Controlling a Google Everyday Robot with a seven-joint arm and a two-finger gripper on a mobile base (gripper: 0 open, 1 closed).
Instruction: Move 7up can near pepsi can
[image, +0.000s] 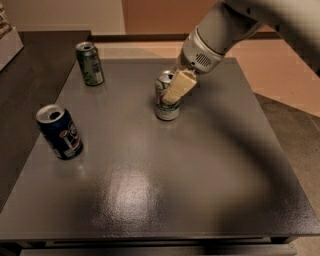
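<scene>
The 7up can (163, 109), white-silver with green lettering, stands upright a little behind the middle of the dark grey table (150, 195). The gripper (173, 91) comes down from the upper right on a white arm and sits right at the can, its cream tip overlapping the can's upper right side. The pepsi can (60, 132), dark blue with a round logo and an open silver top, stands upright near the table's left edge, well apart from the 7up can.
An all-green can (90, 63) stands upright at the table's back left. A white box (7, 42) sits on the dark surface to the far left. The floor drops away beyond the table's right edge.
</scene>
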